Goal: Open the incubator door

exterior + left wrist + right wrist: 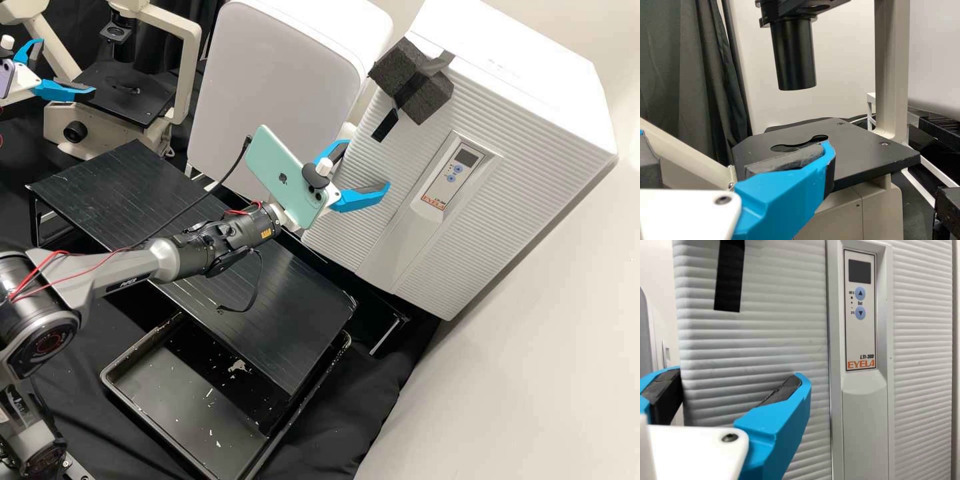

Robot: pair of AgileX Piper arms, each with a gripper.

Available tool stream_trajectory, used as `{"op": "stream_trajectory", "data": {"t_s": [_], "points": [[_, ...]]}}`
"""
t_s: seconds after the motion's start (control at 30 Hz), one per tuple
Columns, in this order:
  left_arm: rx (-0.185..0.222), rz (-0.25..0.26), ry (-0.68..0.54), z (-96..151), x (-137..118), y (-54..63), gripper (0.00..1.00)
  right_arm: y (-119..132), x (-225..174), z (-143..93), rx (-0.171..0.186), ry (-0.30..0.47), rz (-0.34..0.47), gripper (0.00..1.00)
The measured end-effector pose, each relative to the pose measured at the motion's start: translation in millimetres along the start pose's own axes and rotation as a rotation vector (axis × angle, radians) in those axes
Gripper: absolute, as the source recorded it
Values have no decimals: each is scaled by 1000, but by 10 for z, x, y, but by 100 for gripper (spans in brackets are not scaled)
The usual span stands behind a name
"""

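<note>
The white incubator [533, 87] stands at the back right, its ribbed door [373, 180] shut, with a control panel [455, 167] down the middle. My right gripper [367, 165] is at the door's left edge, lower half, fingers apart. In the right wrist view my right gripper [740, 385] stands open before the ribbed door [765, 345], the door's side edge showing between the fingers; contact cannot be told. My left gripper [67, 67] is open at the far left, by the microscope. In the left wrist view my left gripper [742, 160] holds nothing in front of the microscope stage [855, 155].
Dark foam blocks [413, 80] with a black strap [385, 125] sit at the incubator's upper front edge. A white rounded cabinet [267, 87] stands left of it. Below the right arm lie a black ribbed platform [293, 320] and a black tray [180, 400]. The microscope [67, 127] is back left.
</note>
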Motion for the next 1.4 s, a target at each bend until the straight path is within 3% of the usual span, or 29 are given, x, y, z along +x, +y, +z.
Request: {"op": "stream_trajectory", "data": {"t_s": [0.5, 0.7, 1.2, 1.4], "points": [[0, 0, 0, 0, 0, 0, 100, 49, -95, 0, 3, -14, -1, 0], [0, 0, 0, 0, 0, 0, 100, 102, -185, -10, -22, -24, -14, 0], [0, 0, 0, 0, 0, 0, 100, 157, -335, -23, -36, -25, -20, 0], [0, 0, 0, 0, 0, 0, 100, 249, -557, -56, -18, -27, 4, 0]]}}
